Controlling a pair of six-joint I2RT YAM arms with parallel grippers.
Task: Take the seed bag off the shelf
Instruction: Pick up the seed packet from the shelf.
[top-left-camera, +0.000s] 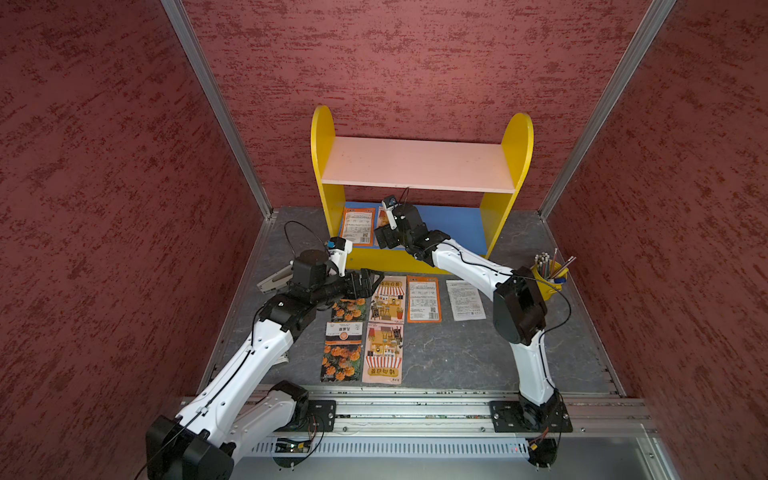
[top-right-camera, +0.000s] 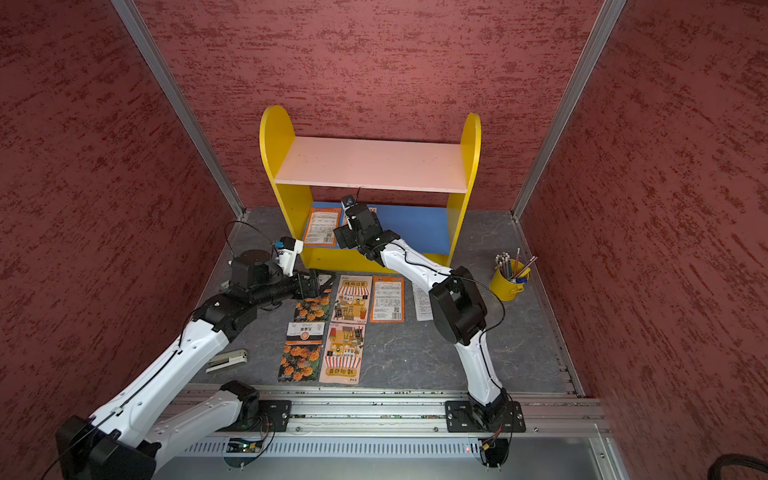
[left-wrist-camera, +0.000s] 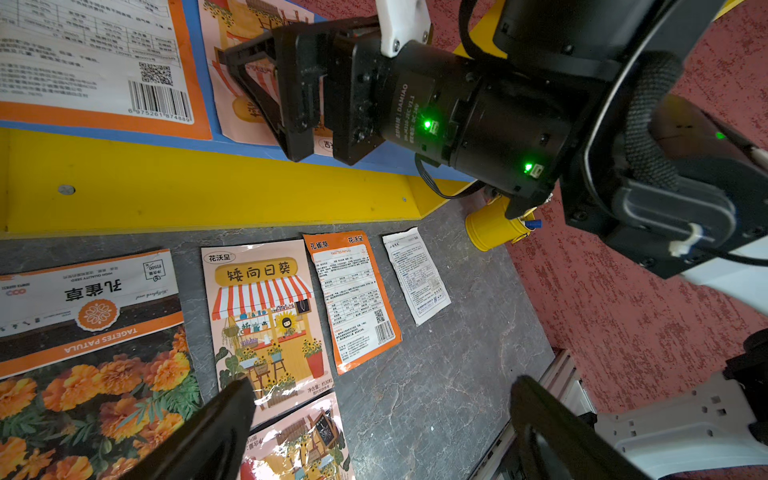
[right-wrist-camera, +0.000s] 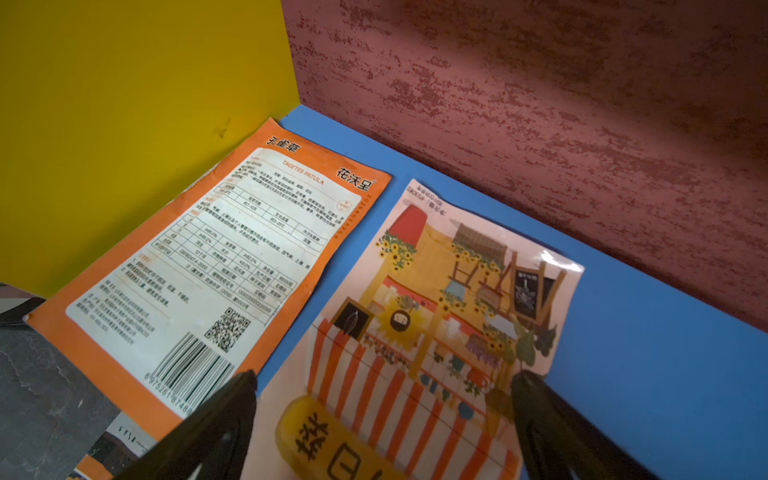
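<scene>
The shelf (top-left-camera: 322, 137) is standing against the back wall at the far edge of the grey surface (top-left-camera: 457, 353). Two seed bags are lying flat on its blue lower board (top-left-camera: 453, 228), toward the robot's left. An orange-bordered seed bag (right-wrist-camera: 208, 266) is resting barcode side up just beside the yellow side panel. A pink sunflower seed bag (right-wrist-camera: 436, 324) is lying just beside it, and a strip of blue is showing between them.

The right arm is reaching in under the pale pink upper board (top-left-camera: 415, 166). The right gripper (top-left-camera: 384, 239) is hanging over the near end of the pink sunflower seed bag with its jaws spread wide. One finger (right-wrist-camera: 224, 415) is sitting near the gap between the two bags and the other finger (right-wrist-camera: 552, 424) is sitting at the bag's opposite edge. It is grasping nothing, and whether the fingertips are touching the bag cannot be told.

The left gripper (top-left-camera: 368, 282) is released too, jaws wide apart. It is hovering in front of the shelf's yellow base strip (top-left-camera: 374, 264), over the bags on the surface.

In front of the shelf, marigold bags (top-left-camera: 343, 353), sunflower bags (top-left-camera: 384, 353), an orange-backed bag (top-left-camera: 424, 299) and a white bag (top-left-camera: 465, 299) are lying flat. A yellow pencil cup (top-left-camera: 548, 278) is standing to the right, and a stapler (top-right-camera: 228, 359) is lying by the left arm
</scene>
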